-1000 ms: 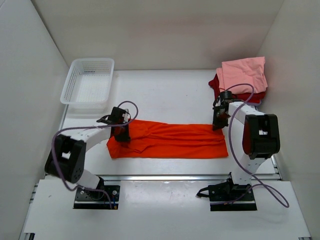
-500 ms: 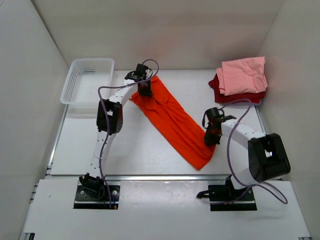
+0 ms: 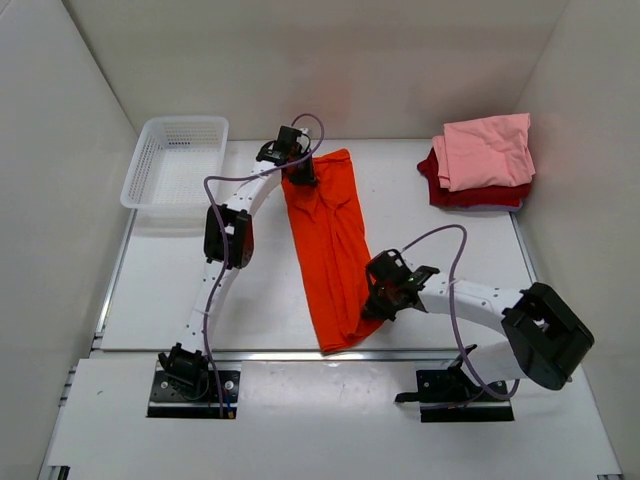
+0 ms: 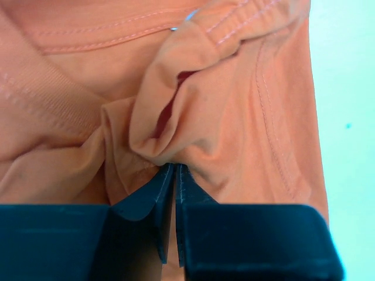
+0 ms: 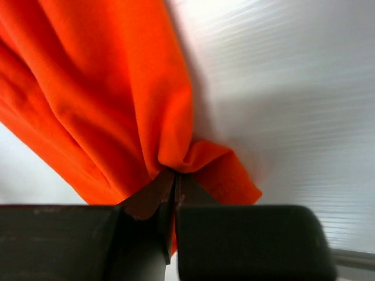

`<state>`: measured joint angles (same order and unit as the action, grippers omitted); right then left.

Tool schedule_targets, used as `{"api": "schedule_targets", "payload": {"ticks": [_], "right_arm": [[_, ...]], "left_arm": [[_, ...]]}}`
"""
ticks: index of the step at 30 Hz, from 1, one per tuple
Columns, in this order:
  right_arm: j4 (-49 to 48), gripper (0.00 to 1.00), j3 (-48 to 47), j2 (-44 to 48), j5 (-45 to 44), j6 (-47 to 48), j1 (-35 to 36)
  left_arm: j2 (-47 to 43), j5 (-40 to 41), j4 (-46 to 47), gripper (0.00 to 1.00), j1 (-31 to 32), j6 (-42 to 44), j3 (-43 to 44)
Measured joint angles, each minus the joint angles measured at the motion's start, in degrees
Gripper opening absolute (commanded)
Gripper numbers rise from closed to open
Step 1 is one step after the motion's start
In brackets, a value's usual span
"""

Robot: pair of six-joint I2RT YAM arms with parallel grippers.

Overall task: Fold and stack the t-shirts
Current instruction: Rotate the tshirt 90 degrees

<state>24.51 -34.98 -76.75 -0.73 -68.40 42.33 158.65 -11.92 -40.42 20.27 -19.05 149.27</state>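
The orange t-shirt (image 3: 330,245) lies in a long folded strip running from the table's back to its front. My left gripper (image 3: 300,172) is shut on its far end, pinching bunched cloth (image 4: 176,134) in the left wrist view. My right gripper (image 3: 385,297) is shut on the strip's near right edge, with a fold of orange cloth (image 5: 176,146) in its tips. The light pink t-shirt (image 3: 488,150) lies folded on the dark red t-shirt (image 3: 470,195) at the back right.
A white mesh basket (image 3: 178,160) stands at the back left. White walls close the table on the left, back and right. A metal rail runs along the table's front edge (image 3: 320,355).
Both grippers have swung the orange shirt round: it lay left to right, and now it runs back to front. The left gripper moved to the back, the right one toward the front.
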Motion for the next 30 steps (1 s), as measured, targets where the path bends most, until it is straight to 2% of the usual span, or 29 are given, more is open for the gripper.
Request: {"api": "schedule_targets", "payload": {"ticks": [2,9,13,18,20,23,24,26,28,30], "right_arm": [[-0.7,0.00,-1.2,-1.8,0.8,-0.8,1.7],[-3.5,0.00,1.4,-0.9,6.0,-1.0,2.7],[-2.1,0.00,0.6,-1.0,6.0,-0.2,4.4],[5.1,0.00,-5.1,-4.2,3.5,1.8,9.6],[8.6,0.00,-7.5,-4.4,0.6,2.5,11.9],[11.6,0.07,-11.8,-3.9,-4.8,4.7,14.8],[11.5,0.12,-12.7,-3.3,-6.3,6.0,15.2],[9.9,0.17,-13.3,-1.1,-7.9,10.3,14.4],[8.0,0.33,-12.5,1.6,-8.3,13.8,11.3],[5.6,0.41,-10.4,4.4,-7.1,17.9,6.2]], "left_arm": [[-0.9,-0.9,2.3,0.17,-0.2,-0.8,-2.4],[0.1,-2.3,4.7,0.17,-0.7,-2.7,-1.6],[0.2,-2.7,5.9,0.17,-1.0,-4.0,-1.3],[-0.6,-3.8,6.8,0.37,-1.8,-5.1,-1.7],[-1.7,-4.5,5.6,0.40,-2.1,-4.9,-1.7],[-6.4,-6.2,2.9,0.43,-2.4,-3.7,-3.6],[-9.2,-6.8,1.6,0.44,-2.5,-3.0,-5.6],[-18.9,-7.5,0.4,0.45,-2.2,-0.7,-15.6],[-32.5,-7.5,0.3,0.46,-1.3,0.9,-30.9],[-49.0,-7.0,5.1,0.47,0.7,1.7,-50.9]]}}
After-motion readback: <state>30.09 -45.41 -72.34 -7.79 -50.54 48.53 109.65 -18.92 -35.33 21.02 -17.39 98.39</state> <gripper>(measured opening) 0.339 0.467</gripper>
